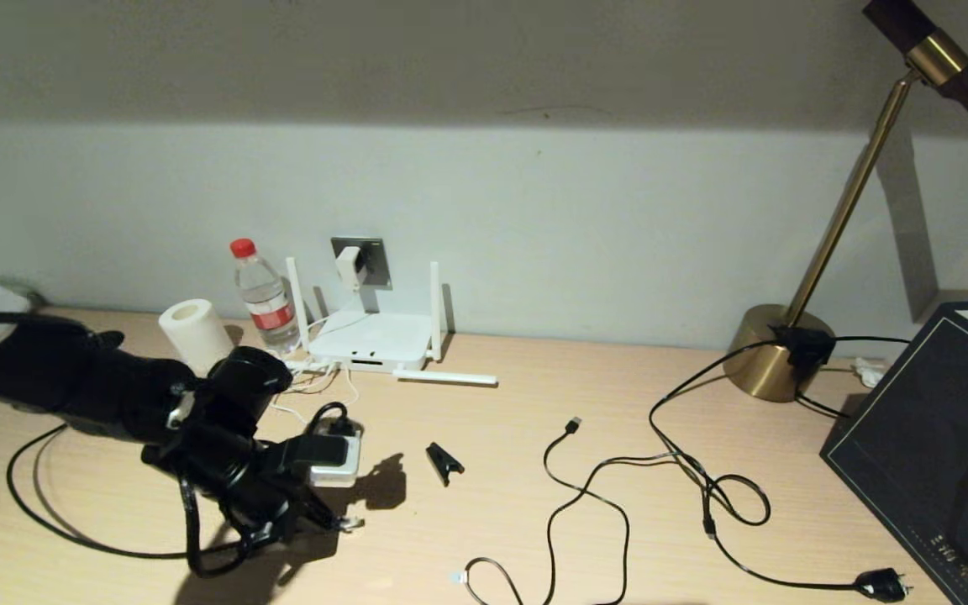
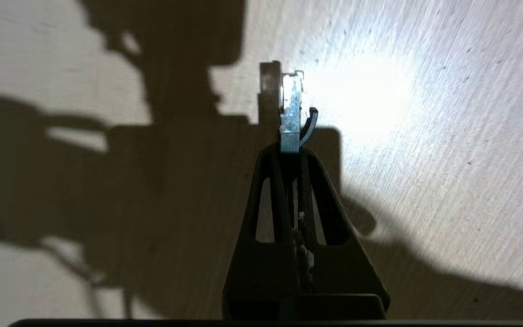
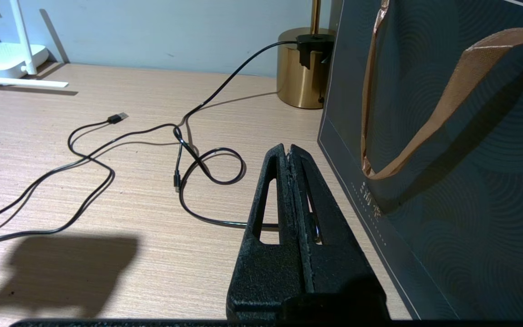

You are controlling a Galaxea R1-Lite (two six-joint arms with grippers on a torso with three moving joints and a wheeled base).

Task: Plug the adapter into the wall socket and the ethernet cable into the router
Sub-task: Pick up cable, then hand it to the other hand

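Wooden desk against pale wall. One router, four antennas; one adapter apparently seated in wall socket. Left gripper clamped on ethernet cable clear plug, low over desk. Right gripper closed, empty, beside one dark bag. Two other black cables.

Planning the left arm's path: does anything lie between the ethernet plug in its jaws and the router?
Yes. Loose white cords lie by the router's front edge. The right gripper idles.
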